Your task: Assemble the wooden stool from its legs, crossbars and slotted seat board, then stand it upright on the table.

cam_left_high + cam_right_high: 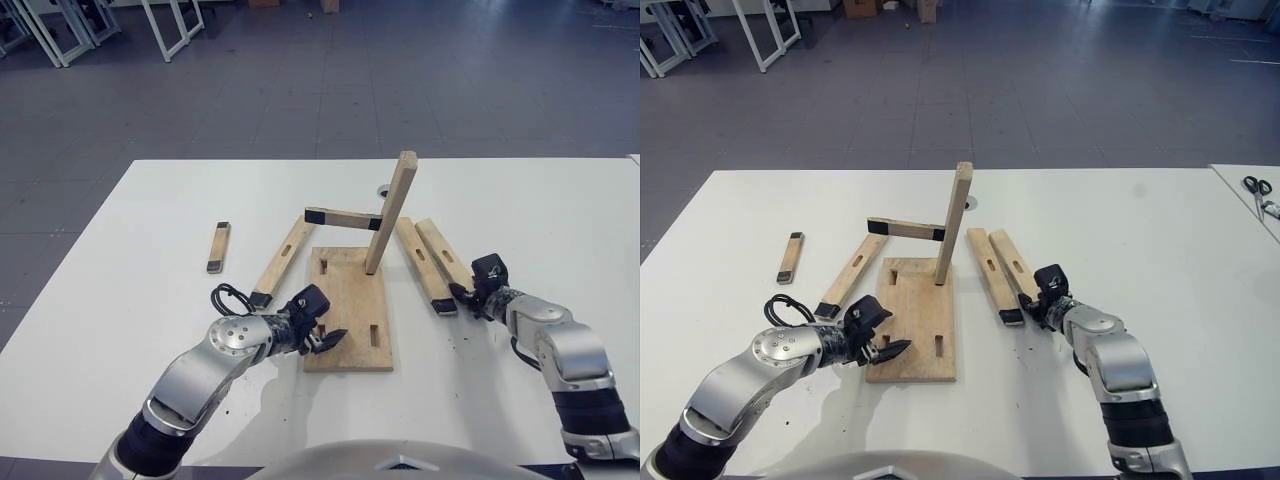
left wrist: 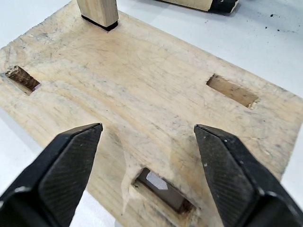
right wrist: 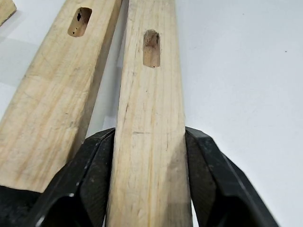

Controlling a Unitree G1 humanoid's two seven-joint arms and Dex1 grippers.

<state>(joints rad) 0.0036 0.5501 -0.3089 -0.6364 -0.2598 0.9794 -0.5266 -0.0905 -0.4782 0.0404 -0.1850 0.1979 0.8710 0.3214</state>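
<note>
The slotted seat board (image 1: 350,318) lies flat near the table's front. One leg (image 1: 392,208) stands upright in its far right slot, with a crossbar (image 1: 340,216) sticking out to the left. My left gripper (image 1: 326,339) is open over the board's near left corner, its fingers (image 2: 66,165) on either side of a slot (image 2: 163,189). Two more legs lie right of the board. My right gripper (image 1: 468,293) is shut on the near end of the outer leg (image 3: 151,118); the inner leg (image 3: 57,104) lies beside it. A further leg (image 1: 283,258) rests left of the board.
A short crossbar (image 1: 218,246) lies alone farther left. A small round hole (image 1: 383,190) marks the table behind the upright leg. Scissors (image 1: 1257,185) sit on the neighbouring table at the right. Bare white tabletop (image 1: 150,220) spreads to both sides.
</note>
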